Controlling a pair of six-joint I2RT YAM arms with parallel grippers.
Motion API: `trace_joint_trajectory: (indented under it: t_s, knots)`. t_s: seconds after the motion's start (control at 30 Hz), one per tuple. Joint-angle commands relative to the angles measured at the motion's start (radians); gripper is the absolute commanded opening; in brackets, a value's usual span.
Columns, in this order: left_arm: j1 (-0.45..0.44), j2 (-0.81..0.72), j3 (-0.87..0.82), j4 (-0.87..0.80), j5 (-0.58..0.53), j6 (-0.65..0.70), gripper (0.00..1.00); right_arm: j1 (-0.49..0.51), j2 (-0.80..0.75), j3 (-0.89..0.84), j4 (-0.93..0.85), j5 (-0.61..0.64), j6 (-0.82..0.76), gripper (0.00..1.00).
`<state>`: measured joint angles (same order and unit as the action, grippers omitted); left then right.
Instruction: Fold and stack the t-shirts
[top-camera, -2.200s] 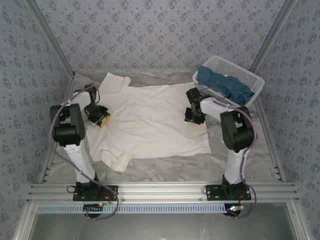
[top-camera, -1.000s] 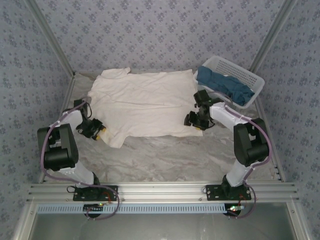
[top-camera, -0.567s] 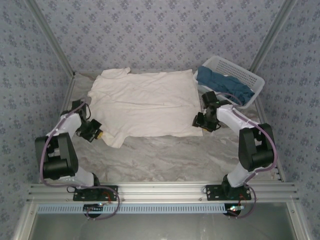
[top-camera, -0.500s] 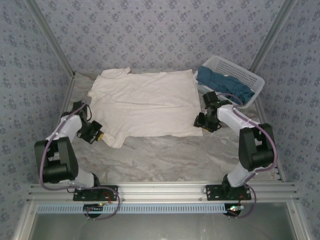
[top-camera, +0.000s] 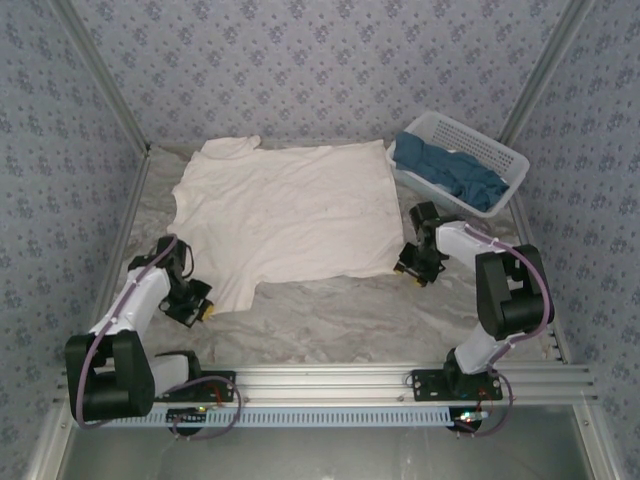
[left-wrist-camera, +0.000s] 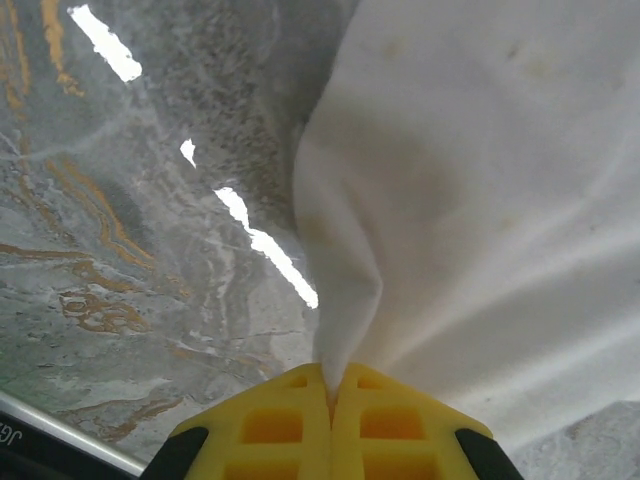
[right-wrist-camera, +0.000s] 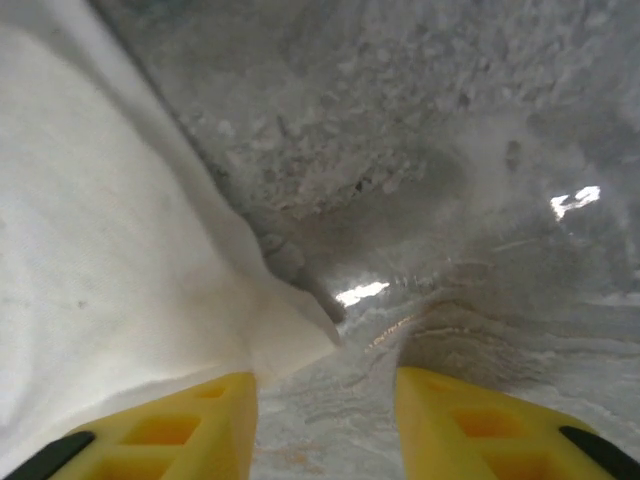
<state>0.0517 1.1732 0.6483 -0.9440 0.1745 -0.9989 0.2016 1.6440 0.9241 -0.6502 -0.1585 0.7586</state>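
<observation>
The left hand, at the near-left corner of the cream shirt, is clenched on a pinched ridge of that cloth, and its wrist view shows the yellow fingers pressed together around the fold. The shirt lies spread flat across the far half of the marbled counter. At its near-right corner the right hand is released, fingers parted with the cloth's edge against one. From above, the white basket at far right holds bunched teal shirts.
</observation>
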Motion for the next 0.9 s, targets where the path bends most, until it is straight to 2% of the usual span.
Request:
trace_joint_trajectory:
  t_s: [0.0, 0.27, 0.5, 0.63, 0.73, 0.87]
  knots:
    - [-0.003, -0.013, -0.009, -0.041, -0.023, -0.019, 0.00, -0.017, 0.022, -0.003, 0.083, -0.037, 0.070, 0.38]
    - [-0.003, -0.033, -0.017, -0.053, -0.040, -0.006, 0.00, -0.028, -0.010, -0.018, 0.115, -0.013, 0.058, 0.20]
    - [-0.004, -0.039, -0.003, -0.059, -0.050, -0.003, 0.00, -0.023, -0.027, -0.005, 0.091, 0.001, 0.041, 0.30]
    - [-0.003, -0.037, -0.001, -0.046, -0.045, -0.007, 0.00, -0.024, -0.011, -0.030, 0.105, -0.014, 0.050, 0.31]
    - [-0.003, -0.035, 0.001, -0.043, -0.045, -0.004, 0.00, -0.021, 0.004, -0.026, 0.126, 0.001, 0.050, 0.27]
    - [-0.003, -0.035, 0.001, -0.039, -0.047, -0.005, 0.00, -0.017, 0.021, -0.012, 0.144, 0.011, 0.052, 0.14]
